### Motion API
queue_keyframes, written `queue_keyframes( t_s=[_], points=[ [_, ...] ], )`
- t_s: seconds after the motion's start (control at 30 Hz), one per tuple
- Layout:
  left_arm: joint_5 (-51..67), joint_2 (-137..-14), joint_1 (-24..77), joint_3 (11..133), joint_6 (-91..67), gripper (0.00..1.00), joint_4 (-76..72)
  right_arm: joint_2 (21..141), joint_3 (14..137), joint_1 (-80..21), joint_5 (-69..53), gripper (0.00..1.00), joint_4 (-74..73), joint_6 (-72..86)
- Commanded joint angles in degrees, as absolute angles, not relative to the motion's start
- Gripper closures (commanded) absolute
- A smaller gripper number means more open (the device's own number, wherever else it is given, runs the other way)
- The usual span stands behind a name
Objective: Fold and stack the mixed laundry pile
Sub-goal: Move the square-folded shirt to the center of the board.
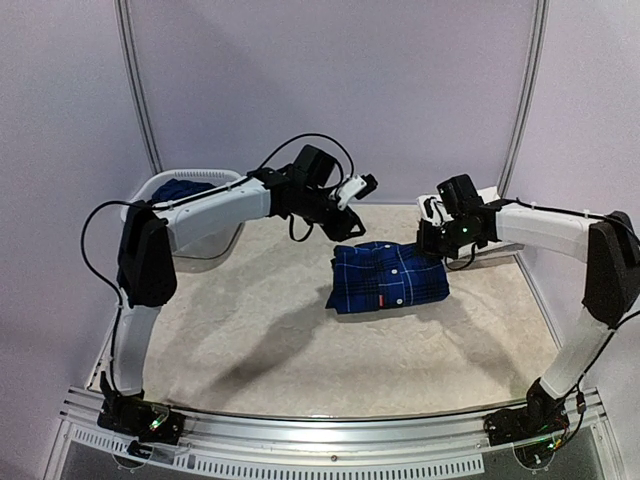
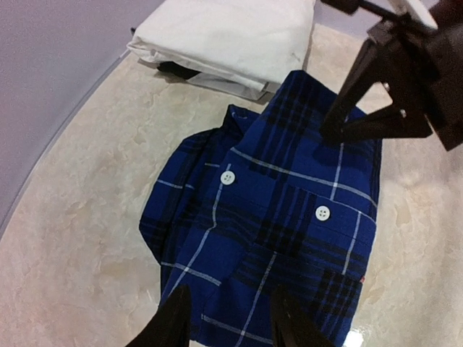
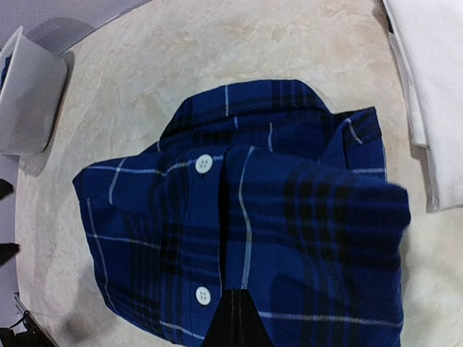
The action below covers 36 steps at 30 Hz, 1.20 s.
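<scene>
Folded navy plaid shirt lies flat at mid-table, buttons up. Folded white trousers sit just beyond it, far right. The white basket stands far left with a solid blue piece inside.

Left gripper hovers over the shirt's left end, jaws apart, nothing between them. Right gripper is at the shirt's right end, jaws together, tips above the cloth. No fabric is pinched.
</scene>
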State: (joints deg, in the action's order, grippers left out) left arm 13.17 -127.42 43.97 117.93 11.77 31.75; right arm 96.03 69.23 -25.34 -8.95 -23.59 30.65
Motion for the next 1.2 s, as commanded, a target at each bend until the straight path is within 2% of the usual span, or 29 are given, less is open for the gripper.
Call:
queue_keyframes(
  t_s=[0.0,0.17,0.47,0.87,1.03,1.17],
  points=[
    [15.2,-132.8,43.3,121.2,10.0,0.62,35.0,101.4,74.4,-23.0,-12.2,1.00,-25.0,28.3],
    [16.1,-136.2,42.1,123.0,9.8,0.62,36.4,107.5,77.6,-21.2,-12.7,1.00,-25.8,27.4],
    [15.2,-147.1,38.2,135.0,7.8,0.62,43.6,118.9,87.1,-18.9,-16.6,1.00,-25.5,25.3],
    [16.5,-154.4,34.1,140.7,6.2,0.60,46.4,132.8,94.7,-18.7,-21.9,1.00,-22.7,25.5],
    [16.2,-152.8,33.9,137.2,6.1,0.61,46.6,131.7,89.4,-19.9,-22.2,1.00,-19.4,27.7],
    [16.3,-146.3,34.0,125.3,4.5,0.62,41.8,128.6,84.9,-23.8,-20.7,1.00,-18.0,29.3]
  ],
)
